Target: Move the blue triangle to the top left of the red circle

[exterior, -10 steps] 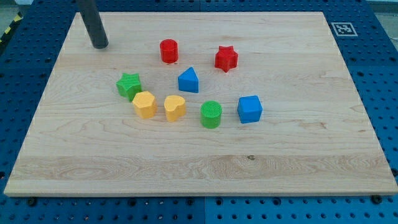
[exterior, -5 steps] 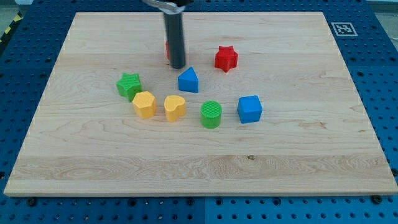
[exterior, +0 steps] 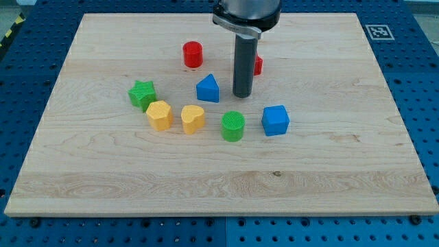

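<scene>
The blue triangle (exterior: 208,88) stands near the board's middle. The red circle (exterior: 193,54) is above it and slightly to the left, apart from it. My tip (exterior: 242,95) rests on the board just right of the blue triangle, with a small gap between them. The rod rises from there toward the view's top and hides most of the red star (exterior: 258,64) behind it.
A green star (exterior: 142,93), a yellow hexagon (exterior: 159,114), a yellow heart (exterior: 193,119), a green circle (exterior: 233,126) and a blue cube (exterior: 276,120) form an arc below the triangle. A marker tag (exterior: 376,31) sits at the board's top right corner.
My tip has moved from the top left of the board, past the red circle, to the right side of the blue triangle. The red circle has moved slightly to the right; no other block has moved.
</scene>
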`<control>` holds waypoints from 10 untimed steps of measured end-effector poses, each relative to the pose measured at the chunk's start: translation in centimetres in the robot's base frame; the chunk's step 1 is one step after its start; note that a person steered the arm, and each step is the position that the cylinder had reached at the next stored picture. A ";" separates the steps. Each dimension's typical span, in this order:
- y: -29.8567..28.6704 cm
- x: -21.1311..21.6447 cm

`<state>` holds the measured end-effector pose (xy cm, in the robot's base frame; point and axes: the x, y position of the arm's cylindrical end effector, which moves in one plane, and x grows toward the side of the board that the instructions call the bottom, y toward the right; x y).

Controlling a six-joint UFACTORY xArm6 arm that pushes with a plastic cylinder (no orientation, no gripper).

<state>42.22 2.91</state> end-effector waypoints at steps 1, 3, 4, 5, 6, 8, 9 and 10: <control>-1.5 0.4; -7.3 -0.6; -10.0 -1.0; -10.6 -1.0; -11.1 -1.0; -13.7 -1.0; -14.8 -1.6; -15.5 -2.7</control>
<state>39.50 -12.63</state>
